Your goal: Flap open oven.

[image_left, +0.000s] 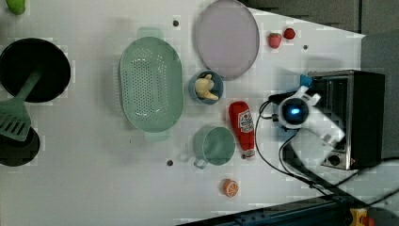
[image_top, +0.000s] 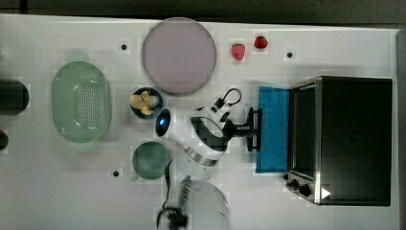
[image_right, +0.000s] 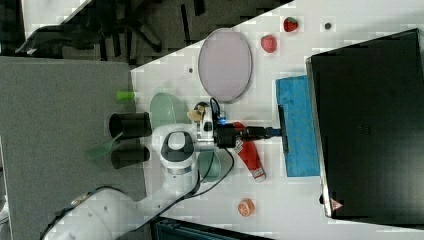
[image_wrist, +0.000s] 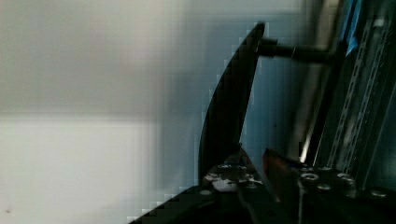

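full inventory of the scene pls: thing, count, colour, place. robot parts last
oven: 1, black with silver front, the top view's right; blue door flapped down
plate: 1, pale purple, the top view's top centre
strawberries: 2, red, right of the plate in the top view
colander: 1, pale green, the top view's left
bowl: 1, blue, yellowish food inside, beside the colander
cup: 1, green, below the bowl in the top view
ketchup bottle: 1, red, lying flat
orange half: 1, orange
pans: 2, black, the left view's left
spatula: 1, green
arm: 1, white
pincer: 1, black, at the door handle
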